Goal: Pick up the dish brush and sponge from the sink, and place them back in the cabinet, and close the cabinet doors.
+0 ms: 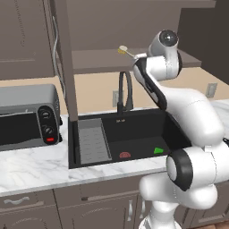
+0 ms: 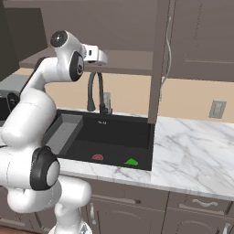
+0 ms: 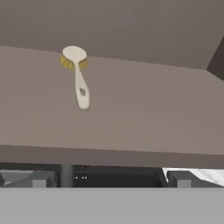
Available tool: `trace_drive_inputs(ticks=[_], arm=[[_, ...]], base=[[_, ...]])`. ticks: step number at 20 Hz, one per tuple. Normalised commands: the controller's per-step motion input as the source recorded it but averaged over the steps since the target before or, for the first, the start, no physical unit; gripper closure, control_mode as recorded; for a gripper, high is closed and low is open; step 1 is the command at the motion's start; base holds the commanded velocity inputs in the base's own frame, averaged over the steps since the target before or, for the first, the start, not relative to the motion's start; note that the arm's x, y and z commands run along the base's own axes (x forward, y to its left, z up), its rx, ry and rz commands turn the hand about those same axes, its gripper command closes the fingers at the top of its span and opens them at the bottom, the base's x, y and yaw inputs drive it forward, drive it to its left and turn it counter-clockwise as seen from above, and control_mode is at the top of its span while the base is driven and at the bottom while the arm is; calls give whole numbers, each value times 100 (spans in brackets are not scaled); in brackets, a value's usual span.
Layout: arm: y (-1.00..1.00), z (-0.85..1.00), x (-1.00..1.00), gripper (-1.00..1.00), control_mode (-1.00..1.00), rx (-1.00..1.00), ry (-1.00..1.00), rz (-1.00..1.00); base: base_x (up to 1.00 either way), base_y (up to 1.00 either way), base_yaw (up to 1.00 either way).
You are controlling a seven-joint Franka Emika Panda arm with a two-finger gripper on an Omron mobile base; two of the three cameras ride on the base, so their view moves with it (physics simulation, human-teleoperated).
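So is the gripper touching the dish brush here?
Apart. In the hand view the dish brush lies alone on the cabinet shelf, bare shelf separating it from the fingertips.

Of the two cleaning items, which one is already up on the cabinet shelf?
The cream-headed dish brush with the pale handle: it lies flat on the brown cabinet shelf. The bright green sponge is down in the black sink.
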Motion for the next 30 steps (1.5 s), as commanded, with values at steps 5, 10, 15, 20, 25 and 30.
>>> trace_drive_inputs(ticks=[5,10,15,20,25,30], arm=[[-10,0,-52,-100,-100,2,9,-6],[-24,0,-49,-100,-100,7,8,-2],[-31,-7,-41,-100,-100,10,1,-2],[-17,-8,-21,-100,-100,3,0,0],[-7,-21,-10,-100,-100,0,0,0],[0,-5,-9,-100,-100,0,4,0]], base=[[0,0,0],[0,0,0],[0,0,0],[0,0,0],[0,0,0],[0,0,0]])
